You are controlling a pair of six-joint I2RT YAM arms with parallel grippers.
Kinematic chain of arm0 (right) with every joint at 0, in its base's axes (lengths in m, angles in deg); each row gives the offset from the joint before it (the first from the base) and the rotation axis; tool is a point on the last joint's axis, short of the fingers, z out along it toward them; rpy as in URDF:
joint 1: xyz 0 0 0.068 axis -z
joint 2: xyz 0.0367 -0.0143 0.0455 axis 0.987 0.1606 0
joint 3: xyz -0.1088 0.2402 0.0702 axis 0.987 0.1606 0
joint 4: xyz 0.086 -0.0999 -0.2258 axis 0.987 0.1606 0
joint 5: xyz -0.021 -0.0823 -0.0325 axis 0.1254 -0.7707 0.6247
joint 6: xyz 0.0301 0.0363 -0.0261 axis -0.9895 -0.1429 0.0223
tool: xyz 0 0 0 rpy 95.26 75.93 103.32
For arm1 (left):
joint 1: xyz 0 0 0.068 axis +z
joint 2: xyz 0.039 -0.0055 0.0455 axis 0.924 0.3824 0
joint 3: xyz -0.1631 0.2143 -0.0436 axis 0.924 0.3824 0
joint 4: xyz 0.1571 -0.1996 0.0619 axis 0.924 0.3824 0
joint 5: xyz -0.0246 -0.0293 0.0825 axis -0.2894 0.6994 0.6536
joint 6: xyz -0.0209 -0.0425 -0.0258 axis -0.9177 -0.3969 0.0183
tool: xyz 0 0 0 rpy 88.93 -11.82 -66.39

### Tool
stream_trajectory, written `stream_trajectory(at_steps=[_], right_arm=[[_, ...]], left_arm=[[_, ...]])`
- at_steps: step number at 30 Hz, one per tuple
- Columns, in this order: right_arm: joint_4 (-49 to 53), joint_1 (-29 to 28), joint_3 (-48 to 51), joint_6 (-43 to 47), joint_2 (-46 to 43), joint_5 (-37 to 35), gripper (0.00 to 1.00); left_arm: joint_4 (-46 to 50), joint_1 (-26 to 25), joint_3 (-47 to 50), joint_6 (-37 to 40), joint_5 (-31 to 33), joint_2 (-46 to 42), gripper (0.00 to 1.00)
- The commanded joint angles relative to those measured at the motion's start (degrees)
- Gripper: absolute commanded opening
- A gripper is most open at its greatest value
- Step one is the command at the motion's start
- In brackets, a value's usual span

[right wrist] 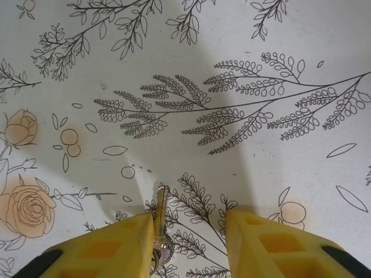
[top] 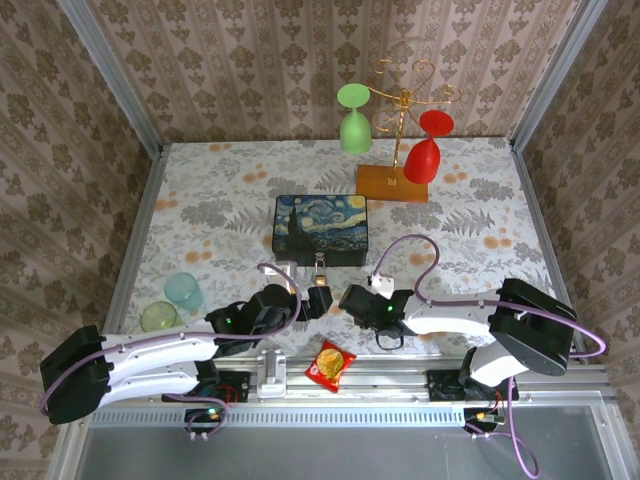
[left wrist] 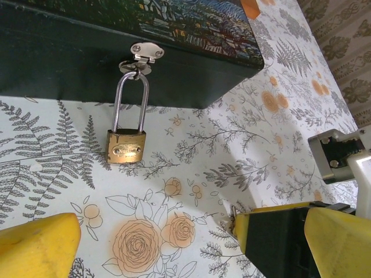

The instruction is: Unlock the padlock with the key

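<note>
The padlock [left wrist: 125,151] has a dull, scuffed brass body and a polished steel shackle; the key [right wrist: 160,215] is shiny metal.

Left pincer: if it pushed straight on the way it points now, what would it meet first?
The left pincer would probably meet the padlock first, lying slightly left of its line; just behind stands the dark front wall of the box. Depth is unclear.

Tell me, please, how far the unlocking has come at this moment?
Done: nothing on the lock yet; the padlock hangs shut from the clasp of the box. In hand: the right jaws stand open around the key, which lies right beside one finger, not clamped. The left jaws are open near the padlock. Left: grip the key, push it into the padlock, turn it, free the shackle.
</note>
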Motion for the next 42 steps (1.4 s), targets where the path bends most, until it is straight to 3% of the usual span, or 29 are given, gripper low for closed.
stream_trajectory(at_steps=[1, 9, 14, 22, 27, 42], right_arm=[[-1.6, -2.1, -0.3, 0.1, 4.0, 10.3, 0.34], [-2.1, -2.2, -1.9, 2.4, 4.5, 13.6, 0.37], [5.2, -1.8, -6.3, 3.3, 3.3, 10.6, 0.4], [5.3, -1.8, -7.9, 1.5, 3.7, 11.0, 0.44], [9.5, -2.3, -8.4, 0.4, 4.0, 7.3, 0.45], [8.5, -1.9, -10.2, -1.8, 8.5, 2.8, 0.46]], left_arm=[[-2.0, -0.6, 1.0, -0.6, 0.7, 0.1, 1.0], [-2.9, -0.5, 1.9, -0.7, 1.0, 0.0, 1.0], [-3.4, -0.5, 2.6, -1.0, 1.2, -0.4, 1.0], [-1.9, -0.2, 2.8, -0.4, 1.8, -2.4, 1.0], [0.0, 0.0, 3.2, -0.2, 1.9, -4.7, 1.0], [1.2, 0.8, 5.1, -0.2, 1.8, -7.9, 1.0]])
